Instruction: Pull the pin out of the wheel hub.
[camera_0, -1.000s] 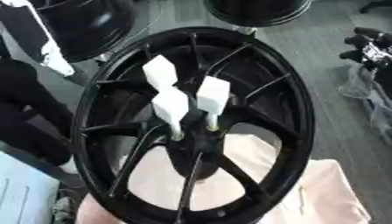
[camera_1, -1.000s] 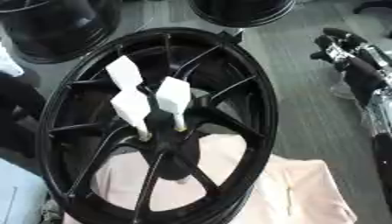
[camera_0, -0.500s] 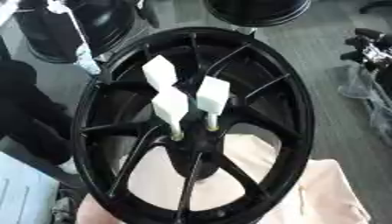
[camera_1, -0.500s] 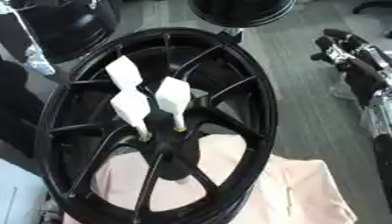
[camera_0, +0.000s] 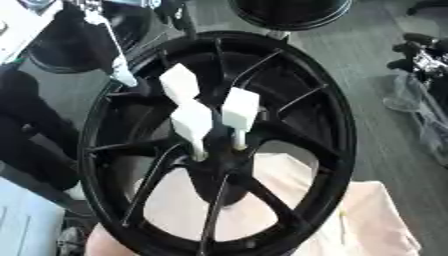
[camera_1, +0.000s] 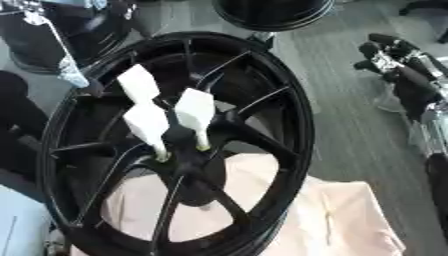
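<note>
A black spoked wheel (camera_0: 335, 125) lies flat on a pale pink cloth (camera_1: 341, 215). Three white pins with blocky heads stand in its hub (camera_0: 214, 167): one at the back left (camera_0: 182, 82), one in front (camera_0: 192, 122), one on the right (camera_0: 241, 110). My left hand (camera_0: 121, 75) comes down from the upper left. A long slim straight finger with a pale tip ends over the rim's left side, apart from the pins. My right hand (camera_1: 394, 62) hangs off the wheel at the right edge, with dark relaxed fingers that hold nothing.
Two more black wheels lie on the grey floor behind, one at the top (camera_0: 289, 10) and one at the top left (camera_0: 61, 45). A large dark shape (camera_0: 26, 125) stands at the left beside the rim. Clear plastic (camera_0: 411, 100) lies at the right.
My left hand has come in from the upper left and moved down and right, from outside the rim to over its left edge. The wheel, pins and right hand have not moved.
</note>
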